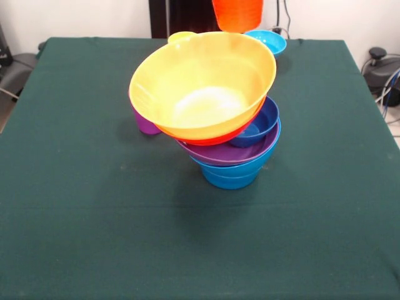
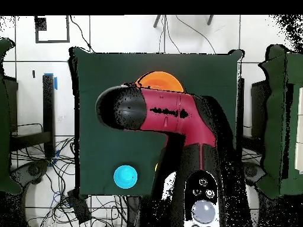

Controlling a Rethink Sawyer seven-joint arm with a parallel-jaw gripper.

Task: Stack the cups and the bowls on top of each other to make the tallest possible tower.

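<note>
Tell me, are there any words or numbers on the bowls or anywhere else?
None that can be read.
The tower: plain bowls in yellow, orange, purple and blue, no writing.
The cyan bowl behind it: plain.
The orange cup at the top edge: no print shows.
The arm seen from above: red and black, no readable label.
The table: plain green cloth.

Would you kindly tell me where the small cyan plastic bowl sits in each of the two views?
Front view: the small cyan plastic bowl stands on the green tablecloth at the far edge, top centre-right, behind the tower.
Overhead view: it lies lower left of centre, near the table's bottom edge, left of the red and black arm.
Shared landmark: the table edge nearest the robot's base.
</note>
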